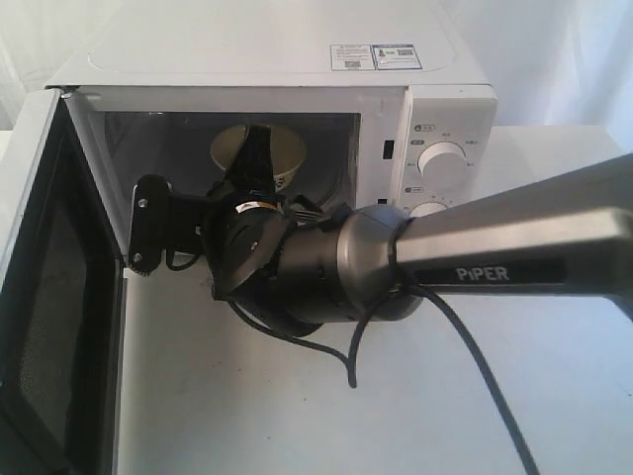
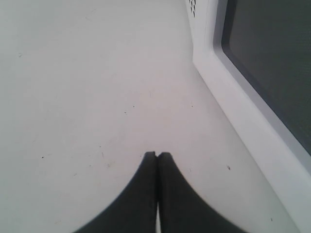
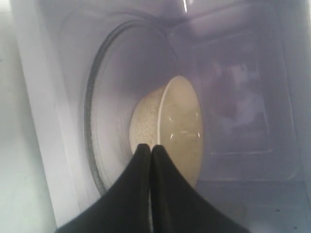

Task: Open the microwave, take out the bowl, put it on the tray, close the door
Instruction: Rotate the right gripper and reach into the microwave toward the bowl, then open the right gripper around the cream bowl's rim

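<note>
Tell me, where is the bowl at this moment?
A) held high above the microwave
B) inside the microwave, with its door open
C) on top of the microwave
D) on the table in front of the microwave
B: the bowl is in the microwave's chamber, and the door stands swung wide open.

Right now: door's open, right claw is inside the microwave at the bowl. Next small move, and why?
Probably open the right claw where it is. It looks shut right at the rim of the bowl, with no rim seen between its halves, so likely no grip yet. The bowl sits on the turntable and the door is wide open.
</note>
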